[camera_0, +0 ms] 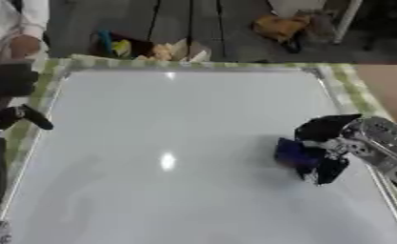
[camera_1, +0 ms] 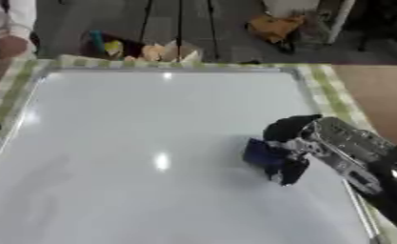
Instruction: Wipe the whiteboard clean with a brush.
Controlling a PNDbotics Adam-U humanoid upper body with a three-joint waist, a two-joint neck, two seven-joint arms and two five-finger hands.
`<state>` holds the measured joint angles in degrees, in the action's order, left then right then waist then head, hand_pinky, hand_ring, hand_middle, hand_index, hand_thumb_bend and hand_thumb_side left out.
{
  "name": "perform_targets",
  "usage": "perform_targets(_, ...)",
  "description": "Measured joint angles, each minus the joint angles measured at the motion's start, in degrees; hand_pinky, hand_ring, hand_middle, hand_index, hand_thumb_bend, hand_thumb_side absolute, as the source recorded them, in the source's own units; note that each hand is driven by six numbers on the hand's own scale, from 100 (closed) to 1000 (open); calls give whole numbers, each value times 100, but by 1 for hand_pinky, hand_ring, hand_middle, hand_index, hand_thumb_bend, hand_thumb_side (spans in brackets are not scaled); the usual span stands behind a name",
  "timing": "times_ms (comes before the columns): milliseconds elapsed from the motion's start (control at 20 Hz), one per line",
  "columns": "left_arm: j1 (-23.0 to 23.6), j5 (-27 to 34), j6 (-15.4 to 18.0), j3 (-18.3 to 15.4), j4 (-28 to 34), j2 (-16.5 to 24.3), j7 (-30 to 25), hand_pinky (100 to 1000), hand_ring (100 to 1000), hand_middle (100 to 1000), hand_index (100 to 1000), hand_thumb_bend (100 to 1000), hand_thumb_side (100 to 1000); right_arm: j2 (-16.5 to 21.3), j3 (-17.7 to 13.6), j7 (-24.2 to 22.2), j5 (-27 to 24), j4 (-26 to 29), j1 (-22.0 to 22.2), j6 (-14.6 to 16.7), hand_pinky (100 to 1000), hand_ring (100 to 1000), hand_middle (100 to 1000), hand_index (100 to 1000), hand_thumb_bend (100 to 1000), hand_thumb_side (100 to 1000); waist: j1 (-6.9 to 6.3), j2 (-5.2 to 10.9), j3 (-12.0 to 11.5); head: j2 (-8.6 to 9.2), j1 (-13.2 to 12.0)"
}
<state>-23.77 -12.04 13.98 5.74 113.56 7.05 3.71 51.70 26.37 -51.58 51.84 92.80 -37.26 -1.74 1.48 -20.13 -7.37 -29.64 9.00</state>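
Whiteboard (camera_0: 168, 143) flat on the table (camera_0: 361, 90), filling most of both views, framed by a pale metal edge, with a green checked cloth (camera_0: 43, 90) showing round the rim. Brush (camera_0: 294, 152), a small dark blue block, lying on the board's right-hand part, a little below the middle, pressed to the surface. Right robot hand (camera_0: 324, 145) curled round the brush from the right, fingers and thumb clamped on it, arm reaching in from the right edge. Left robot hand (camera_0: 14, 100) at the left edge beside the board, dark and only partly shown in the left eye view; cannot tell whether fingers apart or together. No writing or marks to be made out anywhere on the white surface: only two glare spots, one near the top edge and one near the centre, and faint grey shading low on the left, perhaps shadow, perhaps a smear. Judged from that, most of the wiping looks done, or nothing visible left to remove; any leftover residue too faint to confirm. Remaining, most likely: a last pass over the right side under and around the brush, where the hand hides the board, and possibly over the greyish patch at lower left. Clutter on the floor (camera_0: 201, 24) beyond the far edge, well apart from the work.
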Motion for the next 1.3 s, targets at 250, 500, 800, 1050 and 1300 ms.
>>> perform_targets(250, 0, -8, 0, 0, 0, 0, 0, 419, 804, 755, 688, 100, 961, 109, -23, 8, -1, 8, 76, 41, 312, 507, 241, 207, 100, 369, -1, -1, 1, 0, 0)
perform_targets(500, 0, -8, 0, 0, 0, 1, 0, 419, 804, 756, 688, 100, 961, 159, -23, 8, 1, -43, 81, 163, 315, 507, 242, 209, 100, 367, -2, 0, 14, 0, 0)
perform_targets(800, 1, -8, 0, 0, 0, 1, 0, 419, 805, 756, 689, 100, 962, 209, -26, 8, 4, -133, 71, 289, 315, 506, 243, 209, 100, 365, 7, 8, 42, 0, -4)
perform_targets(1050, 3, -8, -1, 0, 0, 1, 0, 419, 805, 756, 689, 100, 961, 210, -15, -2, 25, -172, -11, 354, 315, 504, 243, 209, 100, 364, 12, 8, 53, 0, -5)
perform_targets(1300, 5, -8, -4, 0, 0, 3, -3, 420, 805, 756, 689, 100, 961, 210, 73, -14, 78, -257, -108, 470, 322, 507, 246, 211, 100, 360, 42, 9, 66, -1, -3)
